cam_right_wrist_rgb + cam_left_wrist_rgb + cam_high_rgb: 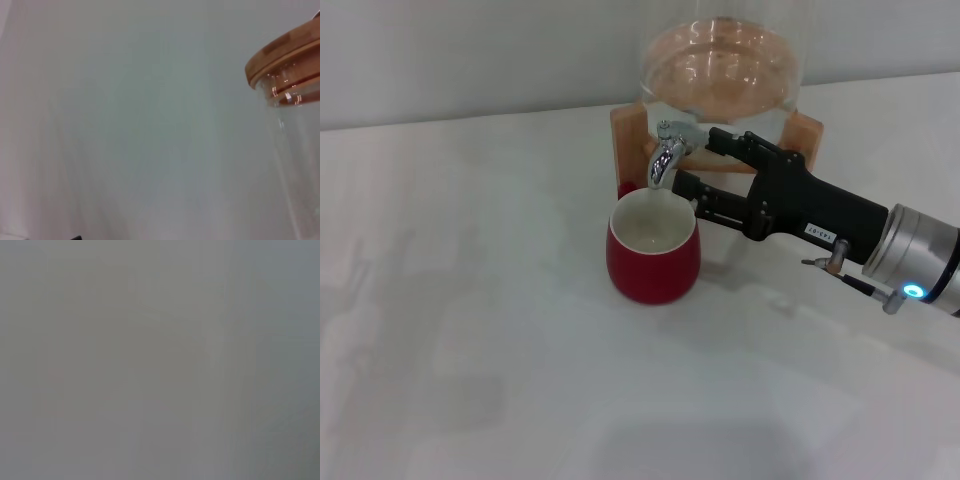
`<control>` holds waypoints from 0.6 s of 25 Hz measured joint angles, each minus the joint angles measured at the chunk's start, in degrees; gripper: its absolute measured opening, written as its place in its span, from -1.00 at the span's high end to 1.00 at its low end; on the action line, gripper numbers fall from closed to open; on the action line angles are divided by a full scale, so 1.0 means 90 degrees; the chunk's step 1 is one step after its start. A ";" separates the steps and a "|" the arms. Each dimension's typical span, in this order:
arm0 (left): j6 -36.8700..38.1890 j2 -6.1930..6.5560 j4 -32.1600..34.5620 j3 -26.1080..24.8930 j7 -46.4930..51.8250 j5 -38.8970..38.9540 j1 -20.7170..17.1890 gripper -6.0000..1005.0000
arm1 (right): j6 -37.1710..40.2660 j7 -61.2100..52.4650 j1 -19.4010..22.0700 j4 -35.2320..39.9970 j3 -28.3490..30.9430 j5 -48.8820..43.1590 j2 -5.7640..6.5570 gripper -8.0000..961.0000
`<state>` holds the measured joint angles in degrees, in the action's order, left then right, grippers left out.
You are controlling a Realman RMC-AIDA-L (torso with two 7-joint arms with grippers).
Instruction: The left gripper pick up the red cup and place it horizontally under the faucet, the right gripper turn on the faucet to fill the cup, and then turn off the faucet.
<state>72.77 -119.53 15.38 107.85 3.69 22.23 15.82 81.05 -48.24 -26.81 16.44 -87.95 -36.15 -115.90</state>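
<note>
Red cup (653, 250) stands upright on the white counter (470, 300), toward its far edge, directly under the faucet (666, 158) spout; opening faces up. Placement step looks done. Cannot tell whether water is flowing or how full the cup is; shutting off remains. Right tool (712, 168) reaches in from the counter's right side, its two black jaws spread, upper one at the faucet lever, lower one just beside the cup rim; nothing held. Glass jar (720, 60) on wooden stand (628, 130) sits behind. Left tool not visible anywhere.
</note>
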 joint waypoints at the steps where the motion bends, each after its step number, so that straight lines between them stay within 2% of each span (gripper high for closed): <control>1: 0.0000 0.0000 0.0000 0.0000 0.0000 0.0000 0.0000 -0.73 | 0.0007 0.0000 0.0000 0.0002 -0.0019 0.0001 -0.0002 -0.72; 15: 0.0020 0.0000 0.0000 0.0000 -0.0004 0.0000 -0.0007 -0.73 | 0.0027 -0.0079 0.0000 0.0098 -0.0219 0.0041 -0.0018 -0.72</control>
<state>72.95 -119.53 15.38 107.84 3.66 22.23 15.76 81.30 -48.96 -26.81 17.33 -89.92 -35.78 -116.06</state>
